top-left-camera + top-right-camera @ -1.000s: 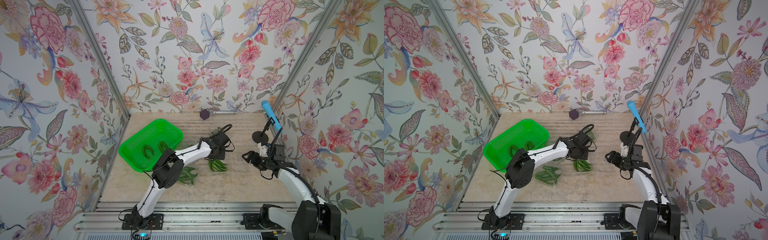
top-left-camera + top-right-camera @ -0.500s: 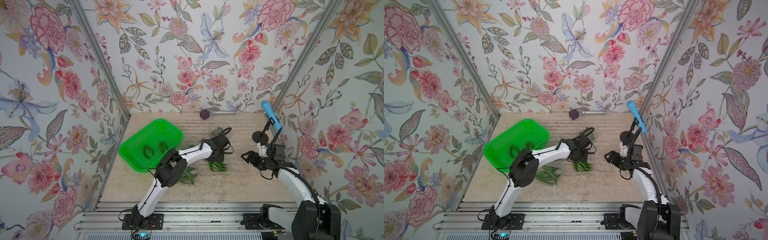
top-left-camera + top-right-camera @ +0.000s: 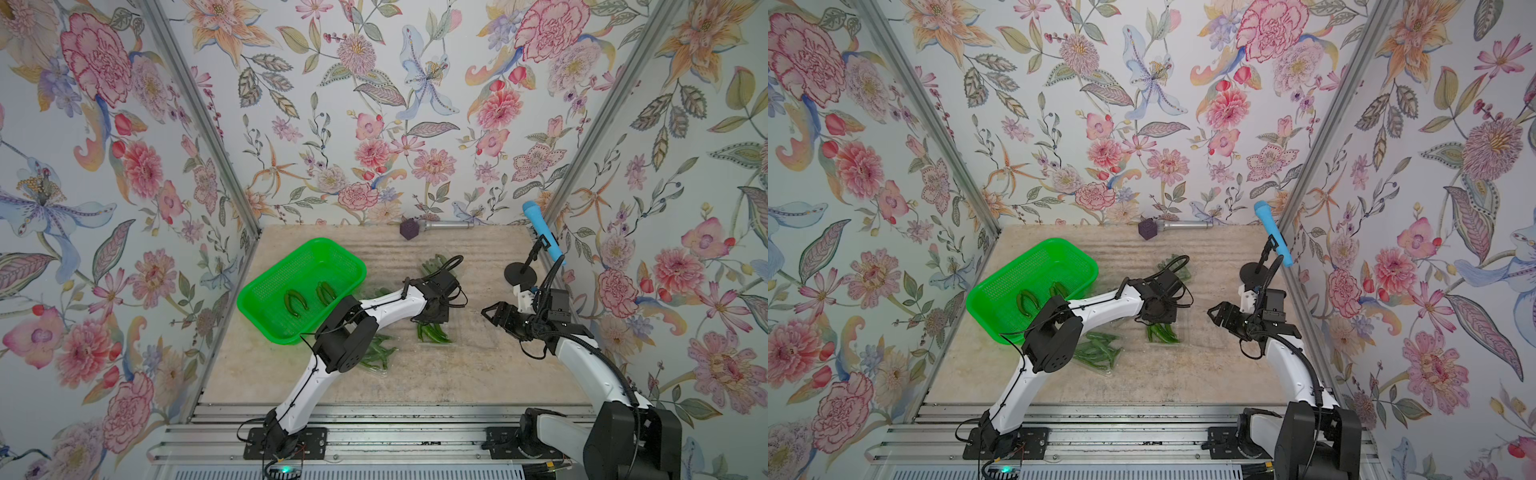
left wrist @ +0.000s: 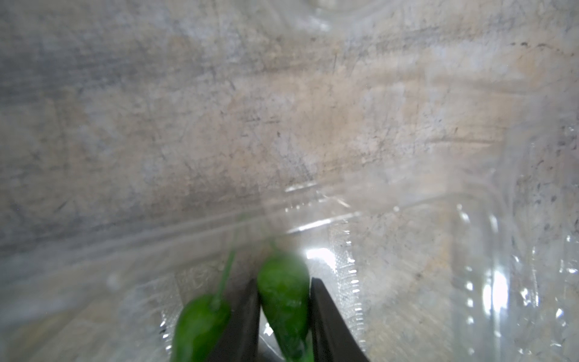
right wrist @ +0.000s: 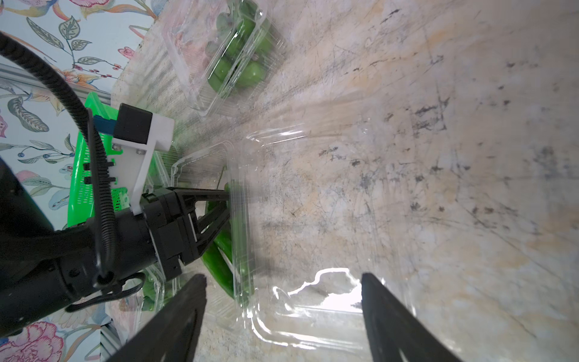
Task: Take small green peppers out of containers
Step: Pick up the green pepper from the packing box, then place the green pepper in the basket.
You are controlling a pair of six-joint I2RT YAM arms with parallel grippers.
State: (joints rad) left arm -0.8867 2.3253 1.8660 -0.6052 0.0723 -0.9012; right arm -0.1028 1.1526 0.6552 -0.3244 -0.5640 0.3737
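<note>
An open clear container in mid-table holds several small green peppers. My left gripper reaches down into it, shut on one small green pepper; a second pepper lies just outside one finger. In the right wrist view the left gripper sits inside this container's tray. My right gripper is open above the container's flat lid, touching nothing. A closed container stands at the back. Another container lies partly under the left arm.
A green perforated basket at the left holds two pairs of peppers. A purple-headed microphone lies against the back wall. A blue microphone stands on a black round-based stand just behind the right arm.
My left gripper has shifted slightly toward the table front, down into the container, and its jaws have narrowed onto a pepper. The right arm has not moved.
</note>
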